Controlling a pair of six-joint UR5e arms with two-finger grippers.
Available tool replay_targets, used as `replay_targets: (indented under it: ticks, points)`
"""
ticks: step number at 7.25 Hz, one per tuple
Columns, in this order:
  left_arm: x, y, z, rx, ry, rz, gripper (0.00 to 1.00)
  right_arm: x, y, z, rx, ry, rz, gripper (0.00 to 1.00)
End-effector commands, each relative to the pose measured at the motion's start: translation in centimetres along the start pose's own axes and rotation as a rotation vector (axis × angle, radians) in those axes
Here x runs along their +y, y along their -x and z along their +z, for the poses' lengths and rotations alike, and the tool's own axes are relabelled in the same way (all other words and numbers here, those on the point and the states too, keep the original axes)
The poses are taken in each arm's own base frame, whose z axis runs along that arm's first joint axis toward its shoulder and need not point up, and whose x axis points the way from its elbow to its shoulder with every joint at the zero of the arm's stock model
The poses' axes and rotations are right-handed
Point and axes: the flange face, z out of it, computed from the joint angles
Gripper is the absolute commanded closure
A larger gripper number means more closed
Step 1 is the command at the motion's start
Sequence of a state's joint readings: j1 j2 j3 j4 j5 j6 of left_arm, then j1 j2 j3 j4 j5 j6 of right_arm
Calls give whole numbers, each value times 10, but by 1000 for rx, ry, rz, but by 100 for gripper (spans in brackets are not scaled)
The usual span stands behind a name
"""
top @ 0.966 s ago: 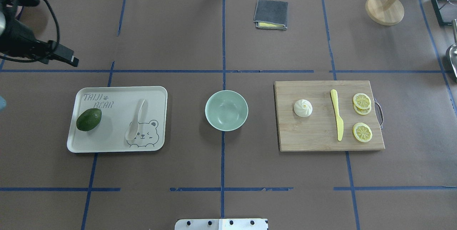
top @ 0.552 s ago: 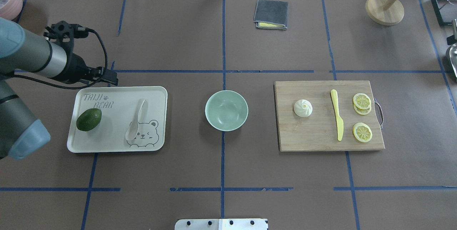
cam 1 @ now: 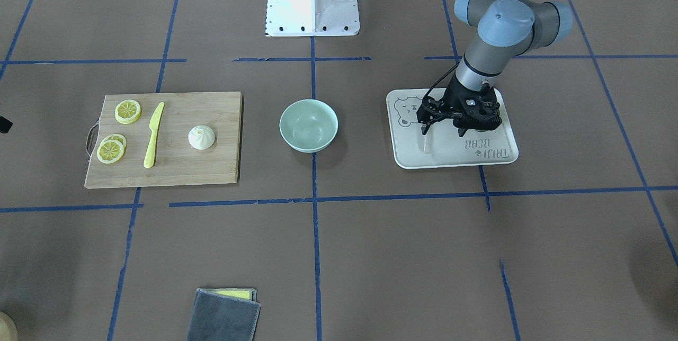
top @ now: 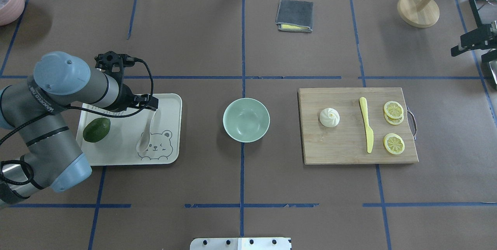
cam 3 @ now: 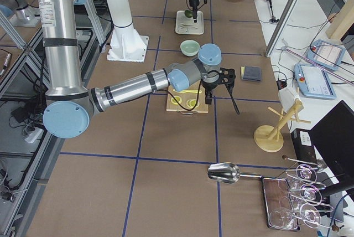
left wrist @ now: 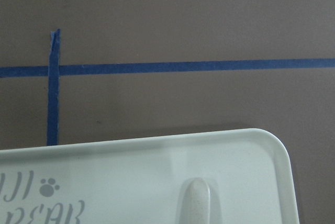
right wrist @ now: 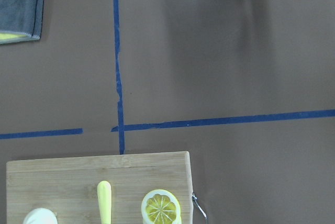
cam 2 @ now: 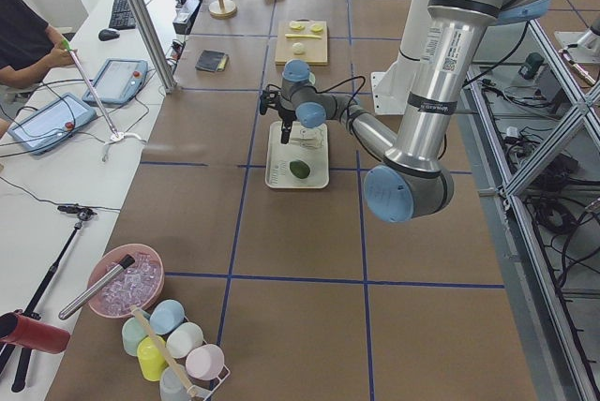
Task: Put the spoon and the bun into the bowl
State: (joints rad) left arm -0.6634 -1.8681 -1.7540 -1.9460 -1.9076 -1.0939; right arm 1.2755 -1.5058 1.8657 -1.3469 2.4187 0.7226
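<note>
Left gripper [cam 1: 443, 128] swung in over tray [top: 116, 153], jaws spread wide above spoon [top: 146, 135] handle (far end). Spoon looks light, stiff, slick: pinch mid-handle. Meanwhile bun [top: 329, 117] sits on right board [top: 341, 149], bowl [top: 246, 120] centre.

Mint-green bowl [top: 246, 122], white bun [top: 329, 117], beige spoon [top: 148, 129], bear-printed white tray [top: 120, 149]

One spoon [top: 146, 135], one bun [top: 329, 117] (one bowl [top: 232, 121]).

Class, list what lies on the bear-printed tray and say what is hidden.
An avocado and the spoon lie on the tray. Overhead, the left gripper and arm cover the spoon's handle tip and the lettering.
</note>
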Motion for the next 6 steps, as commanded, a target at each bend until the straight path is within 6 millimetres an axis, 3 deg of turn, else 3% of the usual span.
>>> replay_targets:
  ticks: [1, 3, 6]
  points:
    - [7, -4, 12, -11, 13, 4, 11, 7, 41, 20, -3, 20, -1, 0]
    - [15, -14, 23, -15, 22, 16, 15, 10, 82, 40, 7, 20, 25, 0]
    - [16, -17, 35, -26, 37, 17, 24, 11, 103, 46, -3, 26, 19, 0]
